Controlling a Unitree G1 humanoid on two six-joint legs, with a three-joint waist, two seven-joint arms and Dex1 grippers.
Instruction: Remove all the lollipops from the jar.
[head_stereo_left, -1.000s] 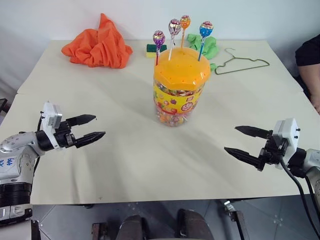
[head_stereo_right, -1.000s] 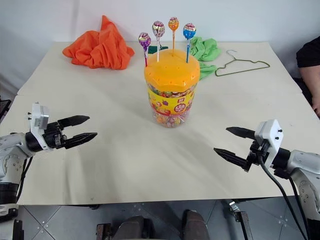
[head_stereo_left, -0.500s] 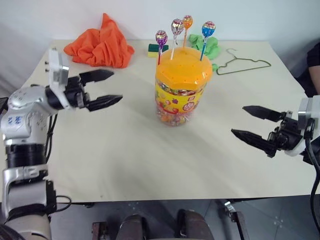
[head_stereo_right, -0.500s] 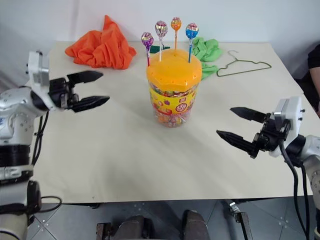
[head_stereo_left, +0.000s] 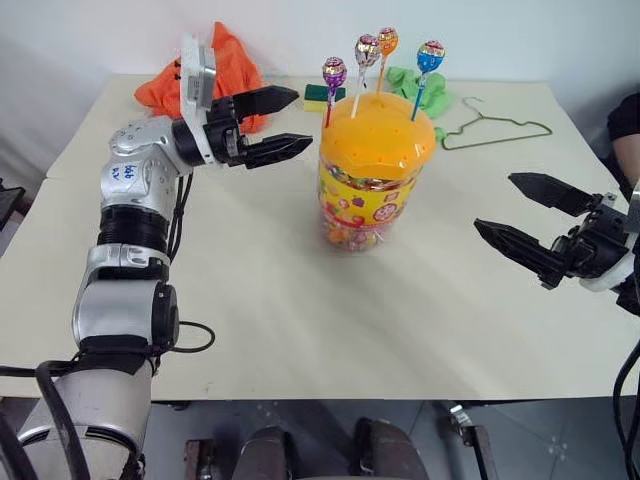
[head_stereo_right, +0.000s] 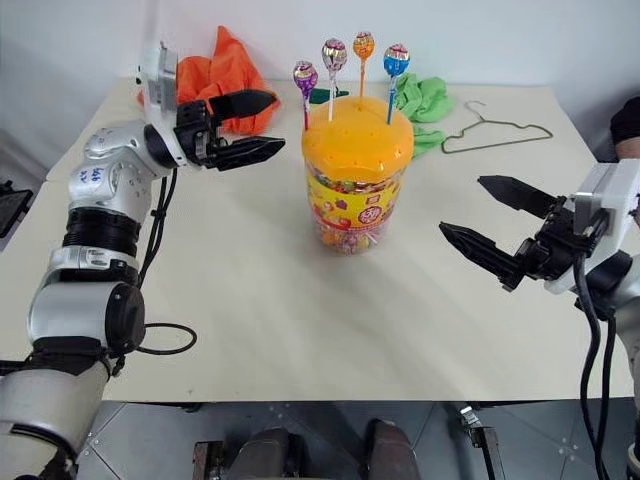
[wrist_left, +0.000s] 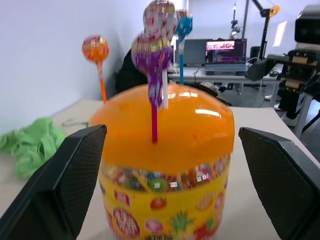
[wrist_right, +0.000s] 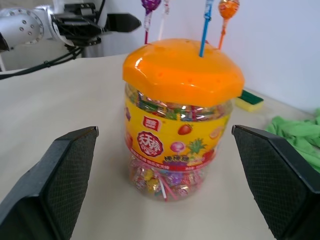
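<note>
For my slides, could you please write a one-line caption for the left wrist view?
Open left end effector faces the jar, four lollipops standing in its orange lid.

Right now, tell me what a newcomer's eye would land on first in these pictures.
First, the jar with its orange lid in the middle of the table, four lollipops standing upright in the lid. Next, the left gripper, open and raised beside the lid near the purple lollipop. The right gripper hangs open to the jar's right.
</note>
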